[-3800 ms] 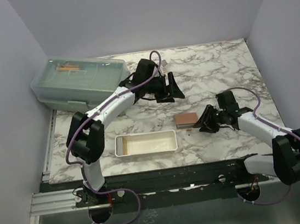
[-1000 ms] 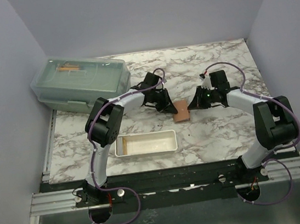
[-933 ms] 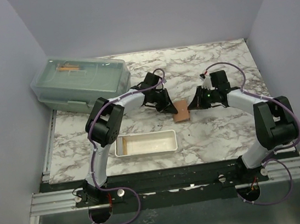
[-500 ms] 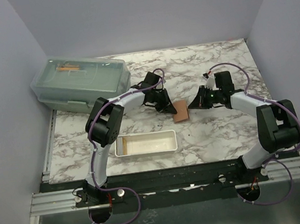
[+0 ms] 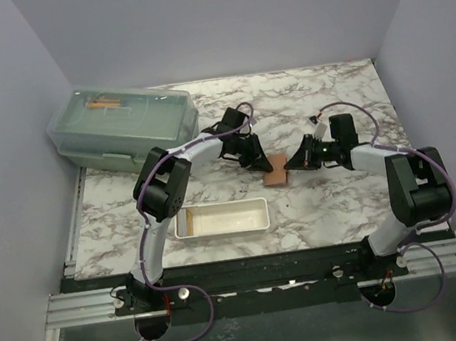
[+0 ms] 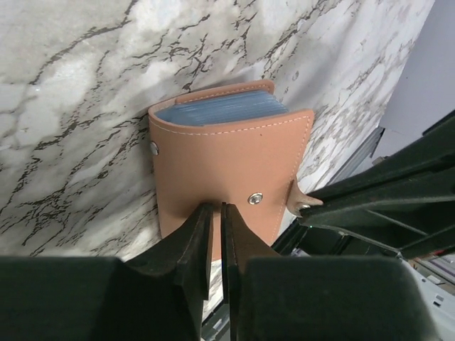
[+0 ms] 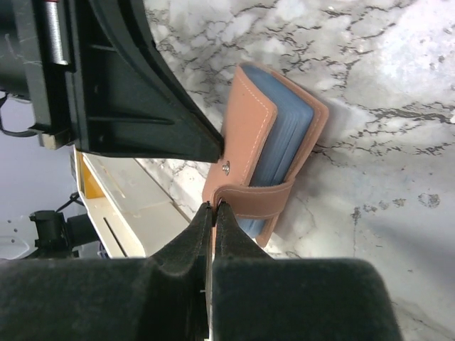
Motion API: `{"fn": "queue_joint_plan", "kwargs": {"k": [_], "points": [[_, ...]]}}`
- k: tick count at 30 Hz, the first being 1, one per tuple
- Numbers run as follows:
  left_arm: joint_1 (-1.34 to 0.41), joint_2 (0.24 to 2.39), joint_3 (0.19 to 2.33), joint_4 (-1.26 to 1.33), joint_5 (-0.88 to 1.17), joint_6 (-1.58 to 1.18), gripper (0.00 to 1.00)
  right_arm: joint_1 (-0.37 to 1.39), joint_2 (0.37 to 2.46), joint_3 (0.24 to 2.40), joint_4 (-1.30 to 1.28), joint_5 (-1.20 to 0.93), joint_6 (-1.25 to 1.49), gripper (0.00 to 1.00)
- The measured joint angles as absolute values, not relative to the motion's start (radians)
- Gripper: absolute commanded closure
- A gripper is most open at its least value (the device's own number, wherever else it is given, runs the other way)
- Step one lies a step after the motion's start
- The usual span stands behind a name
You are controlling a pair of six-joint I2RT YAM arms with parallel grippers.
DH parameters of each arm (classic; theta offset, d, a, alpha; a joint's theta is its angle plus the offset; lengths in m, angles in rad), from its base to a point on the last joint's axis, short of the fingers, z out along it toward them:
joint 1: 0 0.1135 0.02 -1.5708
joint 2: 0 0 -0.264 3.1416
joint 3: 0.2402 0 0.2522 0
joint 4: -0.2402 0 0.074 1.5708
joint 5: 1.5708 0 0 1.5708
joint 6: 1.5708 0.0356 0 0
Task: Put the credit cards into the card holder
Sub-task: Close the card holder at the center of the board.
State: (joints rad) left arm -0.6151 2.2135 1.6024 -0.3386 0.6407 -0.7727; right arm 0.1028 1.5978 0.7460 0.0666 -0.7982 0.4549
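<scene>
Two grippers meet at a tan card holder lying on a marble table, which sits between the two sets of jaws. The left gripper has its jaws drawn almost together, with only a thin slit between them. Their tips rest on the holder's cover, just beside a metal snap stud. The right gripper has its jaws pressed together, tips touching the end of the holder's closing strap; whether they pinch it cannot be told. Blue-grey credit cards are stacked inside the holder, at the edge farthest from the left jaws. A white tray lies beyond the holder from the right jaws.
</scene>
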Motion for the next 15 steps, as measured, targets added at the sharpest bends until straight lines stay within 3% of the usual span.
{"fn": "queue_joint_plan", "kwargs": {"k": [15], "points": [[-0.618, 2.22, 1.601, -0.331, 0.639, -0.805, 0.9, 0.099, 1.739, 0.844, -0.006, -0.81, 0.478, 1.0]]}}
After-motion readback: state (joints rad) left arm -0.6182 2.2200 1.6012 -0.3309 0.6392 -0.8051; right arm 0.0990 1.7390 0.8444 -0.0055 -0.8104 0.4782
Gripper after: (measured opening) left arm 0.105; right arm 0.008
